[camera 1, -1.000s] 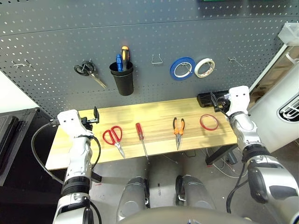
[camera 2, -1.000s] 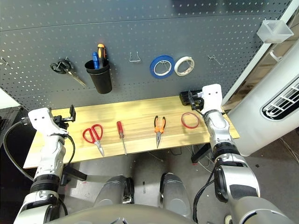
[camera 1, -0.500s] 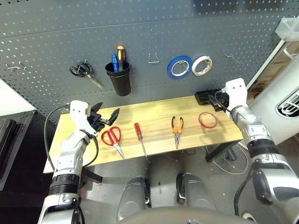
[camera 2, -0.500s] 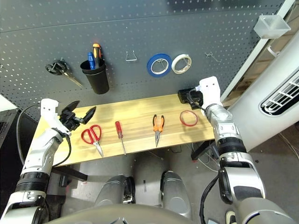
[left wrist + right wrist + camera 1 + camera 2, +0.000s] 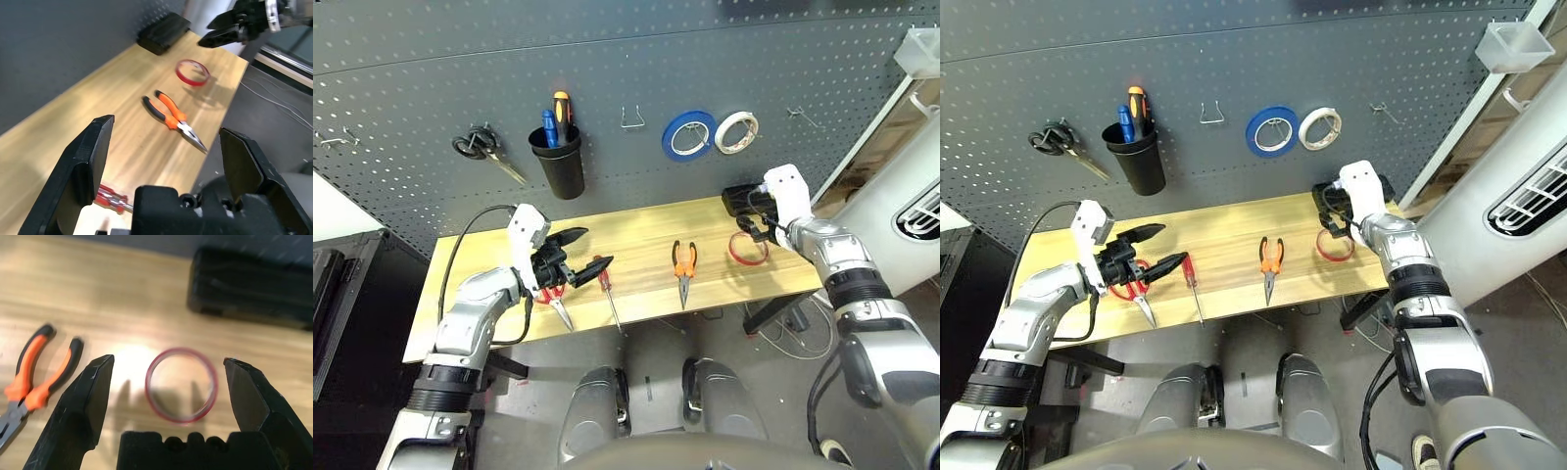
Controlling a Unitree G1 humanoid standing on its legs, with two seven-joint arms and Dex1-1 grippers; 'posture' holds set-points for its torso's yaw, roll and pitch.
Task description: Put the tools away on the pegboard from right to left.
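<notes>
Starting stage: nothing hung yet; red tape ring (image 5: 181,385), pliers (image 5: 684,266), screwdriver (image 5: 607,283) and red scissors (image 5: 551,295) all lie on the table (image 5: 636,230). Right gripper (image 5: 168,377), jaws spread, hovers over the ring near the table's right edge; left gripper (image 5: 581,252) open above the scissors. Free hook (image 5: 633,119) on the pegboard (image 5: 431,78).

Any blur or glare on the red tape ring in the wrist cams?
Right wrist view: red tape ring soft-focus, bright glare patch on the table beside it, faint shadow inside. Left wrist view: ring sharper, far off; pliers crisp.
</notes>
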